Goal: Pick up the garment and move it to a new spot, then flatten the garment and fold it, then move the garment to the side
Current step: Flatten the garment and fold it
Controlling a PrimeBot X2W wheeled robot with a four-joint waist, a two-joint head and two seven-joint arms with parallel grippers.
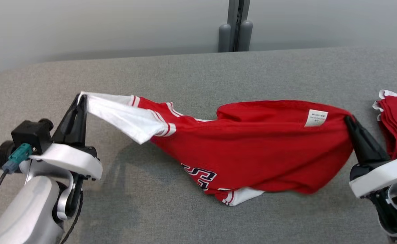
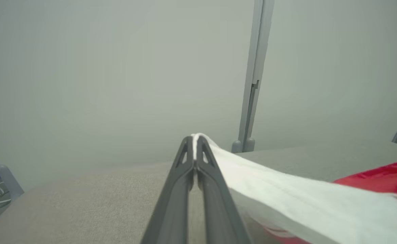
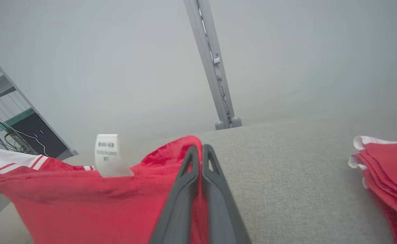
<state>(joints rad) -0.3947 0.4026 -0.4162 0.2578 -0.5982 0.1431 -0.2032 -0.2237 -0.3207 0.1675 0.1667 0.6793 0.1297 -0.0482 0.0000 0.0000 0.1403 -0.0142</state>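
Observation:
The garment [image 1: 252,149] is a red shirt with white sleeves and dark lettering, hanging stretched between my two grippers above the grey table [image 1: 198,74]. My left gripper [image 1: 82,98] is shut on the white sleeve end [image 2: 286,200], with a bit of white cloth poking past its tips [image 2: 195,139]. At the right, my right gripper [image 1: 348,119] is shut on the red hem [image 3: 171,152] near a white care label [image 1: 316,118] [image 3: 106,154]. The shirt's lower part sags onto the table.
A stack of folded red and white garments [image 1: 396,125] [image 3: 388,176] lies at the table's right edge, close beside my right gripper. A grey post [image 1: 235,27] stands behind the table's far edge against a pale wall.

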